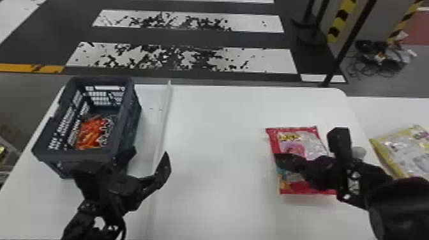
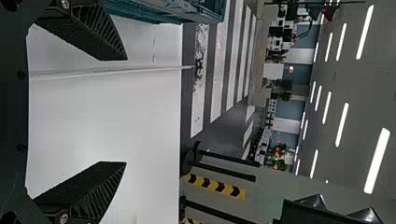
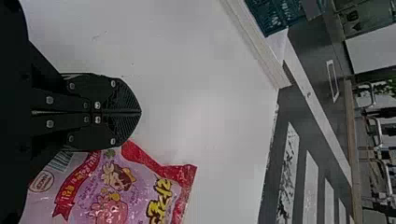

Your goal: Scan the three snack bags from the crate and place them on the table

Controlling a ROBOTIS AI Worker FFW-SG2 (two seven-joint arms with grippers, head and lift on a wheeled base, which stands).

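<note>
Well, a white table beside a striped floor, one snack bag in the crate and two out.
From the robot's side, taking mid-table as the clock's centre, the dark floor with its worn white stripes [image 1: 191, 59] spreads at twelve, cables [image 1: 376, 59] tangled off at one; the table [image 1: 217, 127] comes next, a pale raised strip [image 1: 164, 118] running from eleven toward seven. A second white surface [image 1: 380, 110] adjoins at three. The dark crate [image 1: 127, 127] sits at ten, an orange-red bag [image 1: 91, 132] inside; a red-and-pink bag [image 1: 308, 187] lies flat at three, a yellow-edged bag [image 1: 411, 153] farther out, on the second surface. At nine, near the crate, the left gripper [image 1: 148, 156] gapes wide and empty; at three, the right gripper [image 1: 282, 161] hangs over the red-and-pink bag, fingers pressed together, nothing between them.
</note>
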